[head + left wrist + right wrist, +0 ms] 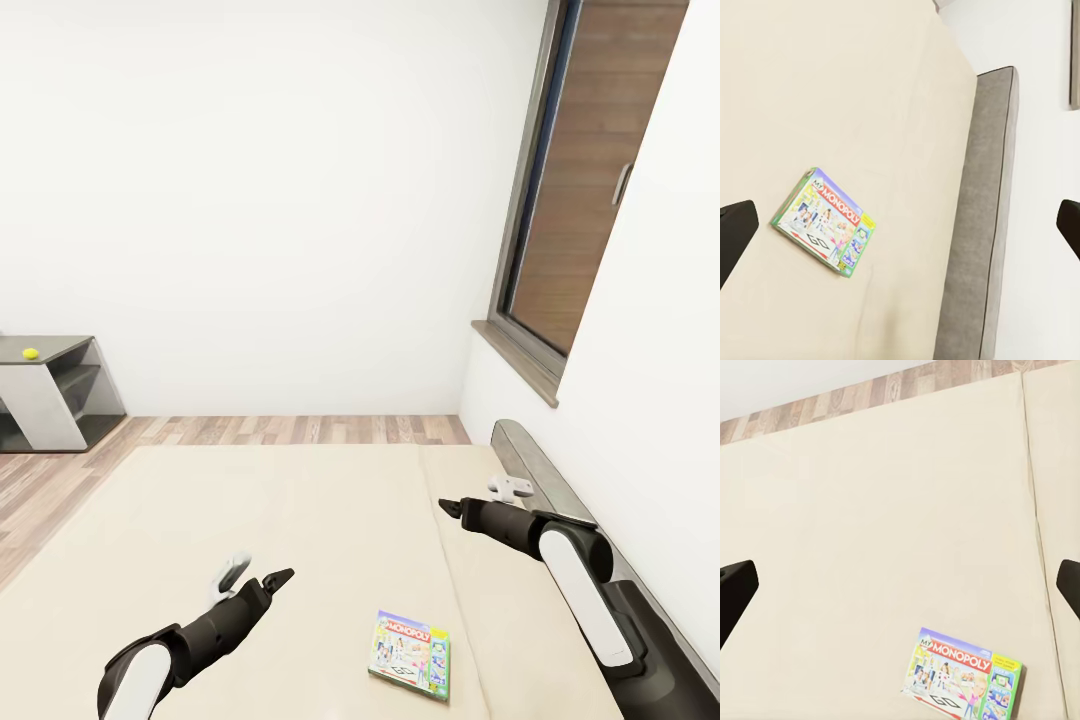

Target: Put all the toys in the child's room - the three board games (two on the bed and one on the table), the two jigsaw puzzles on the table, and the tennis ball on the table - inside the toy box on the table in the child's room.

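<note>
Evidently the job is sitting near its start: the Monopoly board game (410, 655) is lying flat on the bed (300, 520), between the two arms and untouched. Both the left tool (252, 574) and the right tool (481, 495) are hovering above the mattress with fingers spread and holding nothing. Across the room a tennis ball (30, 353) is resting on a grey shelf unit (60, 395).

The bed (300, 520) has a plain beige mattress and a grey headboard (560, 480) along the wall. One Monopoly box (410, 655) lies flat on the mattress, between the left claw (255, 578) and the right claw (480, 497), touching neither, nearer the robot than both.
</note>
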Robot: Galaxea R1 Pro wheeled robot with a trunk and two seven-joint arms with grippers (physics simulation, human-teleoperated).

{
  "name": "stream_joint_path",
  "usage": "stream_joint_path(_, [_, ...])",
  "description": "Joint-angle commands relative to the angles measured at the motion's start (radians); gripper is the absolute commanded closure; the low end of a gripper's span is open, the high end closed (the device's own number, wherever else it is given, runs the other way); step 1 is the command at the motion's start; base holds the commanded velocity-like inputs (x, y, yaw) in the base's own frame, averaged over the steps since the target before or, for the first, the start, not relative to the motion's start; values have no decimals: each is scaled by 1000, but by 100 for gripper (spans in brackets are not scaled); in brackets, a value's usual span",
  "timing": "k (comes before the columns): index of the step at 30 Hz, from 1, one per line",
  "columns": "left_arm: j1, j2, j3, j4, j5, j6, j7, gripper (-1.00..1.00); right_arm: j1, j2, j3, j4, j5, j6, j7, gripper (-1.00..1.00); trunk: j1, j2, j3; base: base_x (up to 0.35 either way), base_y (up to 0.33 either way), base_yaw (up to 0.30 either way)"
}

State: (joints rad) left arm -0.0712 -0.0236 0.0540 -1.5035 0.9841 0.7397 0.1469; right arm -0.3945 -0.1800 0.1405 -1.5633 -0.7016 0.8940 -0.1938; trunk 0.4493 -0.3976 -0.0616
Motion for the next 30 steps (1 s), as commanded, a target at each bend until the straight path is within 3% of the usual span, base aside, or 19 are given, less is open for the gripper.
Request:
stream_joint_path(1, [-1, -1, 2, -1, 11, 6, 9, -100, -1, -1, 2, -1, -10, 2, -10, -100, 1, -2, -2, 0, -4, 0])
stream_joint_path(23, [-1, -1, 3, 8, 13, 6, 9, -100, -7, 5, 8, 5, -16, 15, -8, -100, 1, -2, -2, 0, -1, 0])
stream_joint_path(28, [-3, -1, 3, 9, 15, 6, 9, -100, -13, 9, 8, 21, -16, 64, -9, -100, 1, -2, -2, 0, 0, 0])
stream_joint_path(30, [-5, -1, 3, 9, 18, 7, 7, -100, -21, 15, 7, 33, -15, 121, -10, -100, 1, -2, -2, 0, 0, 0])
